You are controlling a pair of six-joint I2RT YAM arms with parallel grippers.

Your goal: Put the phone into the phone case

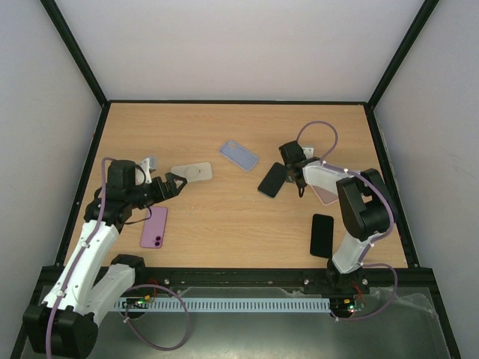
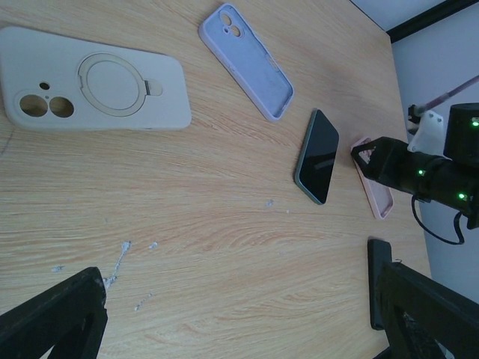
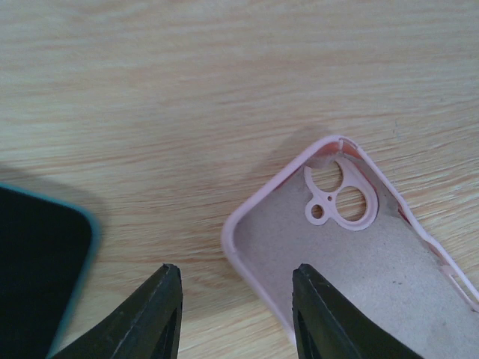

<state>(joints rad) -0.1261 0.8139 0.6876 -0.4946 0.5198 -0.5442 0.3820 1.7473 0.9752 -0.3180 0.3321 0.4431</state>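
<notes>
Two things flank the right gripper (image 3: 236, 275), its jaws partly open and empty. The teal phone (image 3: 37, 262) lies just outside one finger. The pink case (image 3: 359, 254) lies hollow up, its corner before the gap, its long axis slanting past the other finger. This arm is nearer.

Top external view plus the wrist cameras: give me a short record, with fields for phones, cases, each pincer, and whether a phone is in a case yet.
phones: teal-edged phone, centre right; black phone, near right
unclear: purple item, near left; phone or case, cannot tell
cases: beige ring case; lavender case; pink case, open side up
left pincer: open, empty, by the beige ring case
right pincer: closing, over the pink case's camera-hole corner
phone in case: not yet; teal-edged phone lies beside the pink case
</notes>
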